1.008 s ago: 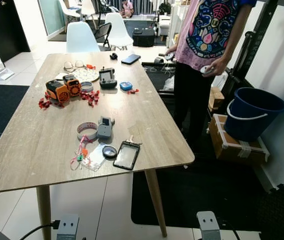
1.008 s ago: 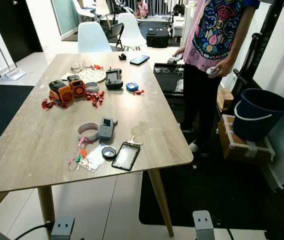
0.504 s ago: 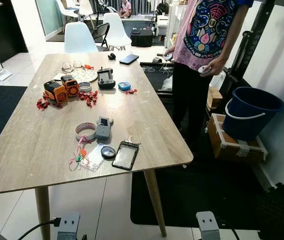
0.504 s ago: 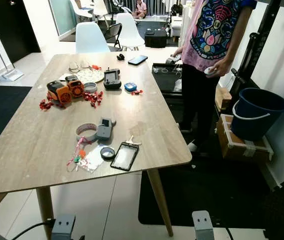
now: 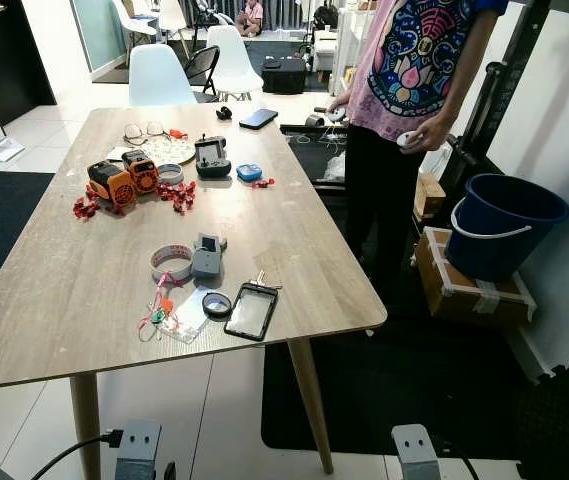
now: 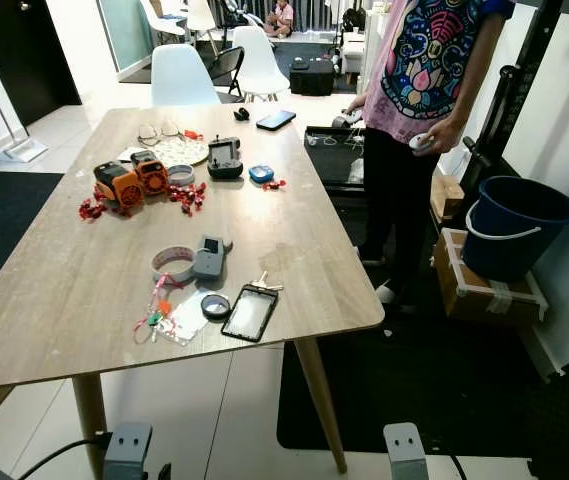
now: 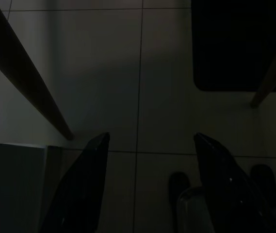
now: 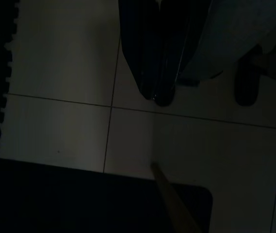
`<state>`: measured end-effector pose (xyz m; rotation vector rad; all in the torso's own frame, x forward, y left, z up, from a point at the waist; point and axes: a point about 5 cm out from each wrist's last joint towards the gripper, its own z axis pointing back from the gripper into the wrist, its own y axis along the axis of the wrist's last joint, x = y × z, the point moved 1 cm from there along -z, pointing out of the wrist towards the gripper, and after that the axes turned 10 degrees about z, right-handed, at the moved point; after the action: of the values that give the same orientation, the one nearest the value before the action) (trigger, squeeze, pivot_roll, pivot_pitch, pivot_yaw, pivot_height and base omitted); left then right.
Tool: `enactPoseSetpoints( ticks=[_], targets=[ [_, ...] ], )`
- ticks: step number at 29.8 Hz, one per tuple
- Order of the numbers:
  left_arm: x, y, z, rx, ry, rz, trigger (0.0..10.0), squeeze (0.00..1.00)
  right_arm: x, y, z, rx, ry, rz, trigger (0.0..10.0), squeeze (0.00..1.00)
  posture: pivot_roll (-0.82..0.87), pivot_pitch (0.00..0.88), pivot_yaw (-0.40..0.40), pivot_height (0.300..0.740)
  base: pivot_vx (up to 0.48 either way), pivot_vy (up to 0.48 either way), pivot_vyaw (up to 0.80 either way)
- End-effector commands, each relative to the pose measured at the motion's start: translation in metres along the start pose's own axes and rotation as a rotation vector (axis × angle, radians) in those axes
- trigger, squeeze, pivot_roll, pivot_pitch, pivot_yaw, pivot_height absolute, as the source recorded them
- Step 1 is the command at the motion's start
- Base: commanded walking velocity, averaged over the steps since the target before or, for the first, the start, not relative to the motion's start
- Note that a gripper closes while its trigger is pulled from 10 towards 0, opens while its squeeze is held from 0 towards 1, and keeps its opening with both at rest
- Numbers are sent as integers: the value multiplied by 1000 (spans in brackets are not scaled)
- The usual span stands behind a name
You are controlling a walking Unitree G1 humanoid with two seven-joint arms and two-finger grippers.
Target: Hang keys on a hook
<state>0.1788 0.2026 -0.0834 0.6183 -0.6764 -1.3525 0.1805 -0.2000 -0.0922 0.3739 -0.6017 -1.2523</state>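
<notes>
A small bunch of silver keys (image 5: 262,283) lies on the wooden table (image 5: 84,290) near its front right corner, touching the top edge of a black phone (image 5: 252,311). A colourful keychain (image 5: 159,311) lies a little to the left on a clear card. My left gripper (image 7: 151,138) hangs open over the tiled floor beside a table leg, with nothing between its fingers. Low by the floor too, my right gripper (image 8: 159,98) has its fingers pressed together.
A person (image 5: 404,80) in a pink patterned shirt stands at the table's right side. A blue bucket (image 5: 504,225) on a cardboard box (image 5: 469,285) sits against the right wall. An orange toy (image 5: 114,182), a tape roll (image 5: 169,262) and small gadgets lie on the table. White chairs (image 5: 159,75) stand beyond it.
The camera has shifted slightly, so the whole scene sits a little differently. Nothing on the table has moved, and both arms still hang low.
</notes>
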Motion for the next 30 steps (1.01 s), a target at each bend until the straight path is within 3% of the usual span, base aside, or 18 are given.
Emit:
enactPoseSetpoints(
  ticks=[1, 30],
  targets=[
    [2, -1, 0, 2, -4, -7, 10000, 0, 1, -2, 0, -13, -2, 10, 10000, 0, 10, 0, -5, 740, 0, 0, 0],
    [4, -3, 0, -14, -6, -13, 10000, 0, 0, -1, 0, -8, 0, 19, 10000, 0, 9, 0, -6, 740, 0, 0, 0]
  ],
)
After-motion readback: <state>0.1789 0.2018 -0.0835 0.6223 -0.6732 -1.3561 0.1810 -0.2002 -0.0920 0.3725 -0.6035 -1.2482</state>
